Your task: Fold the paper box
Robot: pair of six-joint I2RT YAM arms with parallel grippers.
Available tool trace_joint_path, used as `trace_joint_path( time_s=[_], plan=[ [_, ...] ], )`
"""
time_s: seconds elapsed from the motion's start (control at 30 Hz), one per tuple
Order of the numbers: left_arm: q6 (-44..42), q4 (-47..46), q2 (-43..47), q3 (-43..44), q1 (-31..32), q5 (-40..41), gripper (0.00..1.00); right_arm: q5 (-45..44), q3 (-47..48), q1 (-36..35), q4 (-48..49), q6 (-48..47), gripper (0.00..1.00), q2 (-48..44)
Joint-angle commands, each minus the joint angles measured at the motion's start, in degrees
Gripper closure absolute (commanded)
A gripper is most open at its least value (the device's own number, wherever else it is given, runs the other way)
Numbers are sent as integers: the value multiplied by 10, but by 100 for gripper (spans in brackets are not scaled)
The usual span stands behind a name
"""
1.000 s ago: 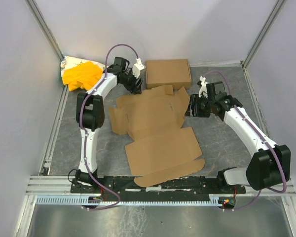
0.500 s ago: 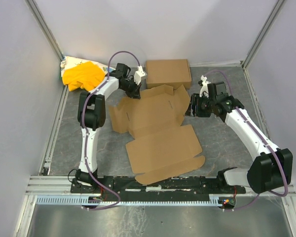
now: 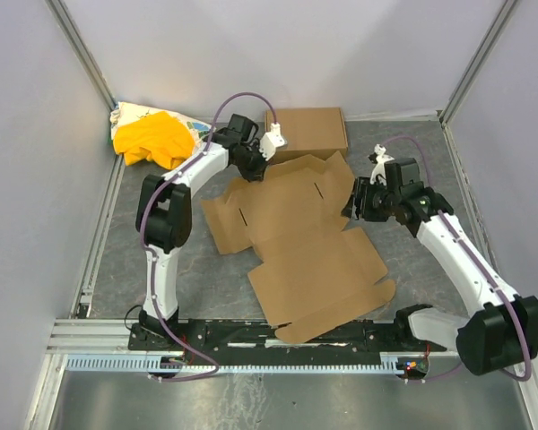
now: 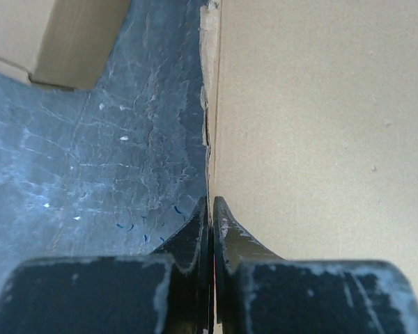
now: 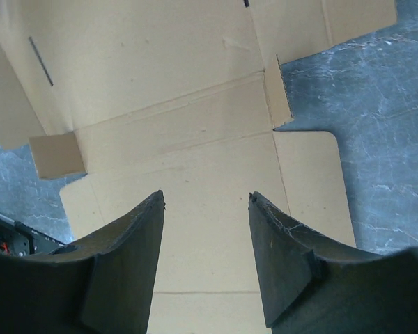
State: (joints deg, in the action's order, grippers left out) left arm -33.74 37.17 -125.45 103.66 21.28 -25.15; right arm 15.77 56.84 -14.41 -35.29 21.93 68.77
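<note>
On the grey, marble-like table (image 3: 206,278), the paper box (image 3: 291,228) lies opened as one wide flat sheet of plain brown cardboard. Its largest panel is the nearest part, close to the bases of the arms, and its creased panels, side flaps and tabs spread toward the far side.

At the right edge of the sheet, the right gripper (image 3: 354,204) hangs above the cardboard. In the right wrist view its two dark fingers (image 5: 136,236) stand spread apart, with nothing between them, and the creased panels lie below.

Farther away, at the far edge of the sheet, the left gripper (image 3: 255,168) is pressed together. In the left wrist view its fingertips pinch the thin edge of a cardboard flap, which rises up from the table there.

Just behind it stands a closed cardboard carton (image 3: 309,133), shallow and neat. In the far left corner rests a yellow cloth bundle (image 3: 148,139). The small dark marks on its pale part are too small to read.
</note>
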Motion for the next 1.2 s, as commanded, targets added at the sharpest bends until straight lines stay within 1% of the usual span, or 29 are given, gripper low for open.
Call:
trace_joint_path(
  time_s=[0.0, 0.13, 0.27, 0.4, 0.53, 0.6, 0.77, 0.93, 1.17],
  plan=[
    [-48, -7, 108, -26, 50, 95, 97, -48, -17, 1, -10, 21, 40, -51],
    [-70, -21, 175, -68, 85, 135, 97, -84, -38, 1, -27, 37, 39, -100],
    [-103, -40, 250, -132, 127, 179, 97, -105, -56, 1, -43, 58, 39, -153],
    [-127, -72, 330, -207, 164, 200, 97, -118, -67, 1, -71, 64, 39, -201],
    [-146, -110, 401, -282, 187, 193, 97, -132, -77, 1, -101, 60, 39, -236],
    [-152, -124, 433, -315, 191, 175, 97, -138, -83, 0, -112, 59, 39, -253],
    [-143, -162, 504, -389, 205, 141, 97, -149, -94, 0, -125, 69, 38, -287],
    [-111, -190, 545, -433, 223, 120, 97, -150, -102, 1, -126, 68, 38, -295],
    [-59, -226, 581, -486, 268, 126, 97, -158, -94, 1, -111, 72, 38, -296]
  ],
)
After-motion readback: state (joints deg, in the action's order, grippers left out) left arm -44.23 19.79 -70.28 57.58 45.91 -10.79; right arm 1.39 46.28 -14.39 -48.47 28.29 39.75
